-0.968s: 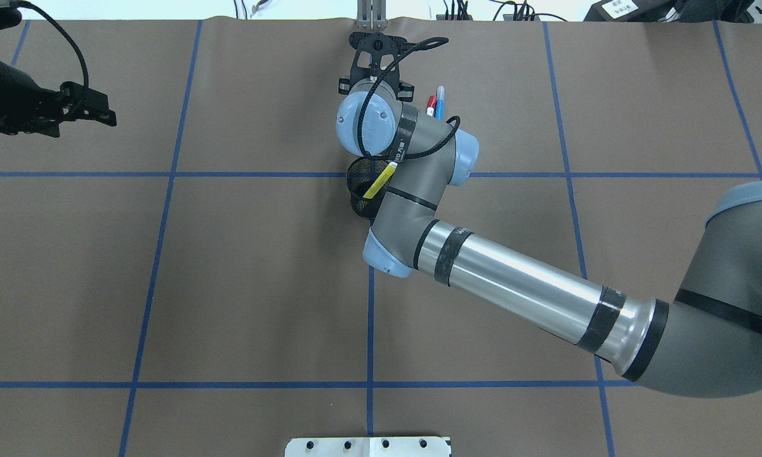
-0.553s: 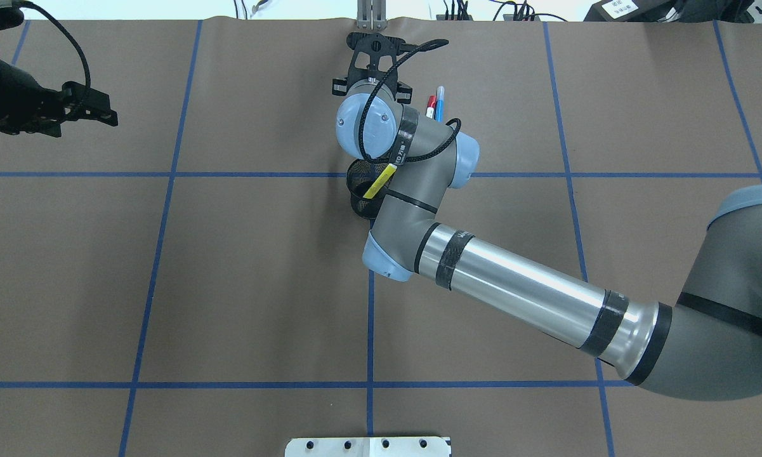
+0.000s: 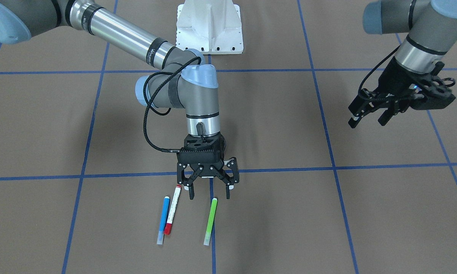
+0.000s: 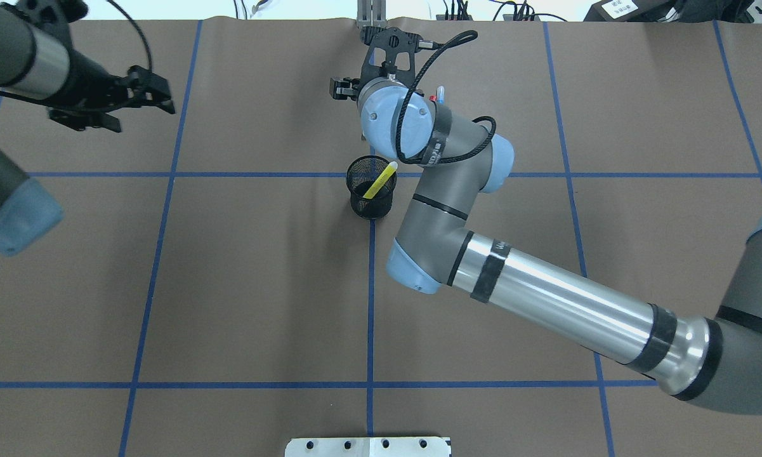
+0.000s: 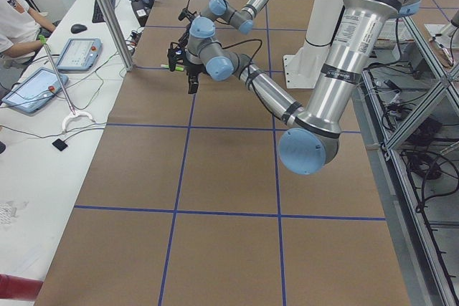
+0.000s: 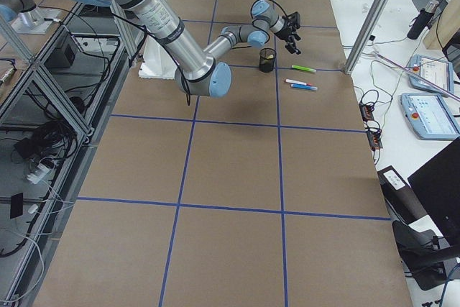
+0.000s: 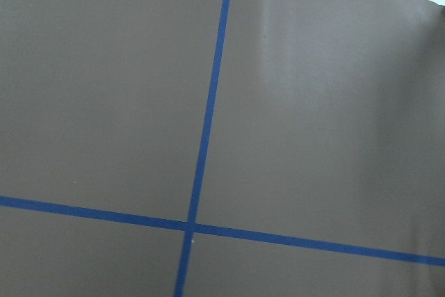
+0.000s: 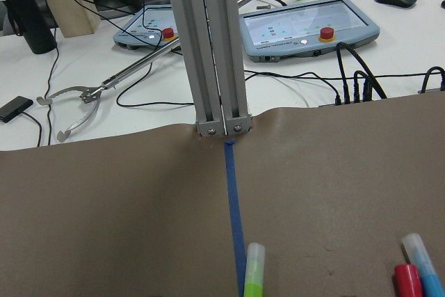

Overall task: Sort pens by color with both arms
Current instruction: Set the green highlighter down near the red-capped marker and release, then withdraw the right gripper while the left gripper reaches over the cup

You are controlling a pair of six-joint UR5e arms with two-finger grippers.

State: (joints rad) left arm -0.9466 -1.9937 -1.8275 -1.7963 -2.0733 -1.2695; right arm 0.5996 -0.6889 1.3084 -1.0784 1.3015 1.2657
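Brown tabletop [image 3: 327, 228] under slim lime-green pen [image 3: 210, 220], pale-tipped

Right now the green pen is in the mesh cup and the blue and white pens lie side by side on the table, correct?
No: the overhead exterior view shows the yellow pen in the mesh cup. The green pen lies on the table, as do the blue pen and white pen, side by side.

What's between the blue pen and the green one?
The white pen with red ends, close beside the blue pen, clearest in the front-facing view.
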